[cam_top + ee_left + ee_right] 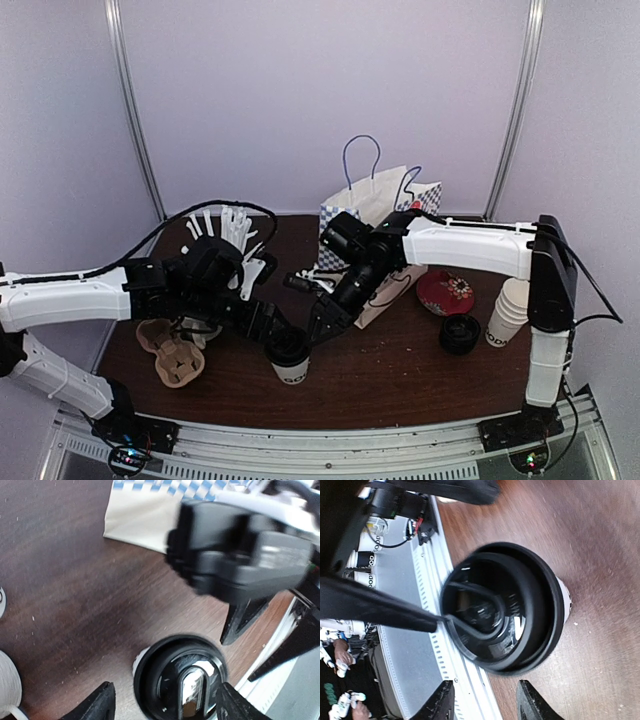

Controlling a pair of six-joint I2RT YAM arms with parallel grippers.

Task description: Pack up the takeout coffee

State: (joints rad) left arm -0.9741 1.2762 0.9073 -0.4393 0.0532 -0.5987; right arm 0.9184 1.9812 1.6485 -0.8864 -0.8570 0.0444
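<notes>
One takeout coffee (pixel 290 357), a white paper cup with black lettering and a black lid, stands upright near the table's front middle. In the left wrist view its lid (pixel 179 679) sits between the fingers of my left gripper (pixel 165 706), which is open; the right fingertip (pixel 231 705) is at the lid's rim and the left one stands clear. My right gripper (pixel 485 705) is open too, with the lid (pixel 505 607) just beyond its tips. From above, the left gripper (pixel 274 333) and right gripper (pixel 318 322) flank the cup top.
A white paper bag (pixel 372 205) with blue handles stands behind the right arm. A brown cardboard cup carrier (pixel 176 358) lies front left, a cup of white straws (pixel 225 230) behind it. At right are stacked white cups (pixel 509 310), black lids (pixel 460 334) and a red dish (pixel 445 292).
</notes>
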